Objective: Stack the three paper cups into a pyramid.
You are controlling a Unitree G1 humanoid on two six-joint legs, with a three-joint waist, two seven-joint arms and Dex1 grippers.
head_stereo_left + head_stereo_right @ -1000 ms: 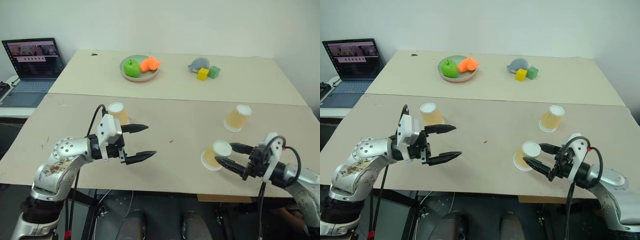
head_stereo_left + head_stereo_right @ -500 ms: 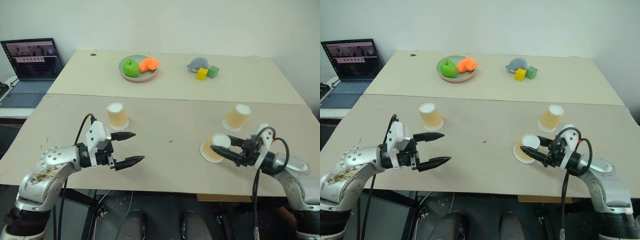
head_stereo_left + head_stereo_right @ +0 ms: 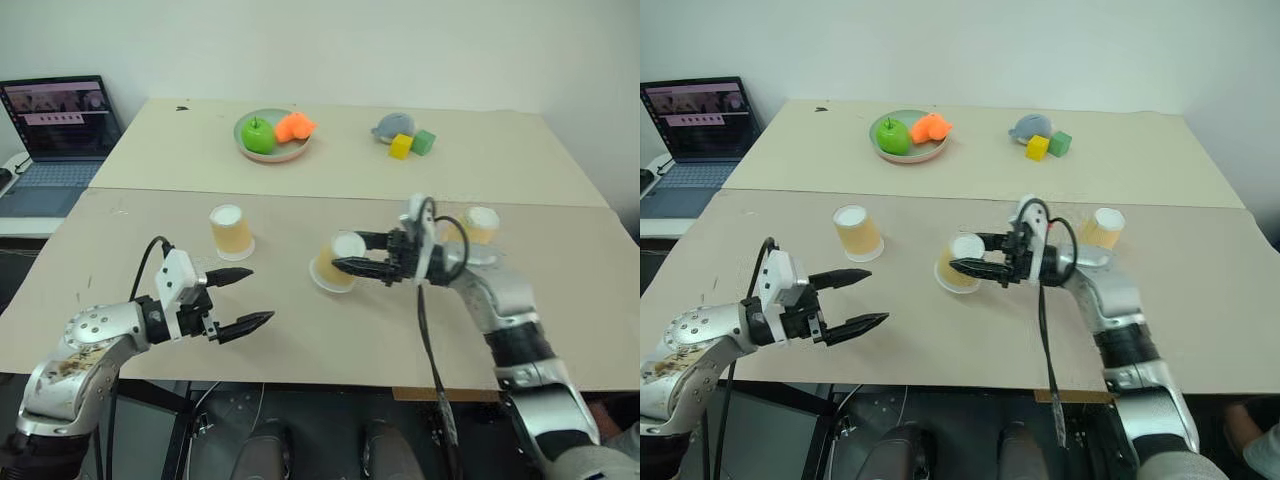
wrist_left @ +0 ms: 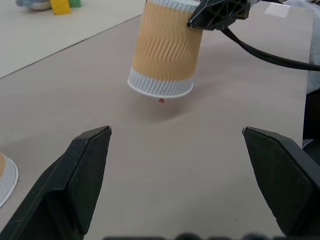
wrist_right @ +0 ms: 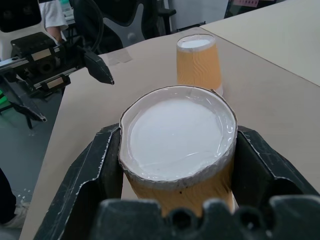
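Right gripper [image 3: 352, 254] clamped on inverted tan ribbed paper cup [image 3: 334, 262], tilted, lifted off beige table [image 3: 300, 330] mid-front. Left gripper [image 3: 246, 297] wide, empty. Level first, then set beside cup [image 3: 231, 231] toward left edge; cup 3 [image 3: 481, 223] toward right edge.

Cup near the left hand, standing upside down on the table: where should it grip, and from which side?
Grip the cup across its tan corrugated wall, about mid-height, coming in level from the robot's side with one finger on each flank. It stands upside down, white base up, flared rim on the table, so the wall narrows upward; a grip too high could slip off. The left hand is open and empty.
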